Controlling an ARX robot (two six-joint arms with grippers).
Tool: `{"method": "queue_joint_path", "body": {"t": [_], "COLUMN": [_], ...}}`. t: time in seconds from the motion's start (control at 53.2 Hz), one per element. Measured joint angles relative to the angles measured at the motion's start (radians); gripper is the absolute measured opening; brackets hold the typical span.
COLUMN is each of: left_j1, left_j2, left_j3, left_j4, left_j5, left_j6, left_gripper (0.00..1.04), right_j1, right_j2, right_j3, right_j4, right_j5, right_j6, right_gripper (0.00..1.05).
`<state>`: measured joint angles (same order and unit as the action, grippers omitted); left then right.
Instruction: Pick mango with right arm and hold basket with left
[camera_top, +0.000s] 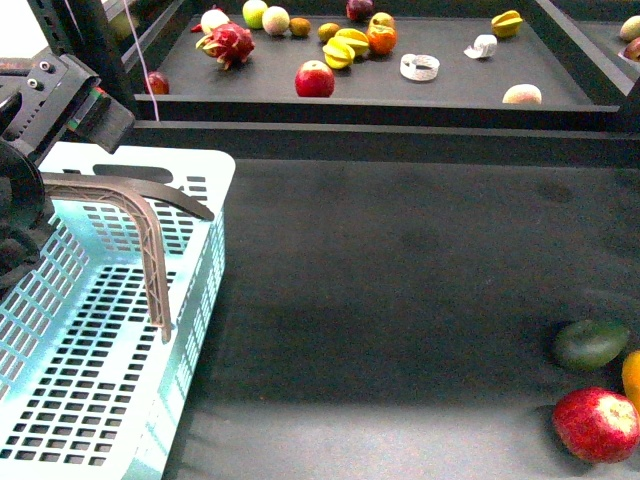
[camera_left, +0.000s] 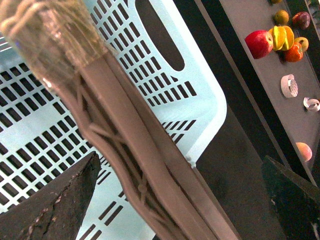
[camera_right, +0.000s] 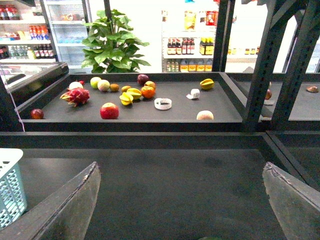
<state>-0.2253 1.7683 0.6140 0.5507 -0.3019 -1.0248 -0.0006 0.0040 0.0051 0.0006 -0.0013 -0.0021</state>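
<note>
Turquoise basket (camera_top: 90, 400) is shown at the left of the counter (camera_top: 400, 300), its brown handle (camera_left: 145, 165) passing between the spread jaws of the left gripper (camera_left: 180, 157). The right gripper (camera_right: 181, 167) is held with jaws spread and empty. The mango (camera_top: 632, 380) is cut off at the front view's right edge, beside a red apple (camera_top: 596, 424).

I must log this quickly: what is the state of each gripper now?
Left gripper: open, with the basket handle passing between its jaws, not clamped.
Right gripper: open, holding nothing.
</note>
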Motion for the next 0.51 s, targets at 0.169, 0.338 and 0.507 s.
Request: {"method": "queue_joint_path", "body": {"t": [0.169, 0.338, 0.507], "left_j1": [0.050, 0.126, 0.175], "left_j2": [0.040, 0.066, 0.093], "left_j3": [0.037, 0.061, 0.064], "left_j4": [0.020, 0.032, 0.033], "left_j5": [0.024, 0.047, 0.057], "left_j6": [-0.036, -0.071, -0.077], "left_gripper": [0.96, 0.96, 0.96], "right_j1": [0.000, 0.000, 0.000], "right_j2": [0.000, 0.000, 0.000], "right_j3": [0.000, 0.000, 0.000], "right_j4": [0.000, 0.000, 0.000], "right_j5": [0.000, 0.000, 0.000], "right_j6": [0.000, 0.000, 0.000], "right_gripper": [0.97, 0.97, 0.97]}}
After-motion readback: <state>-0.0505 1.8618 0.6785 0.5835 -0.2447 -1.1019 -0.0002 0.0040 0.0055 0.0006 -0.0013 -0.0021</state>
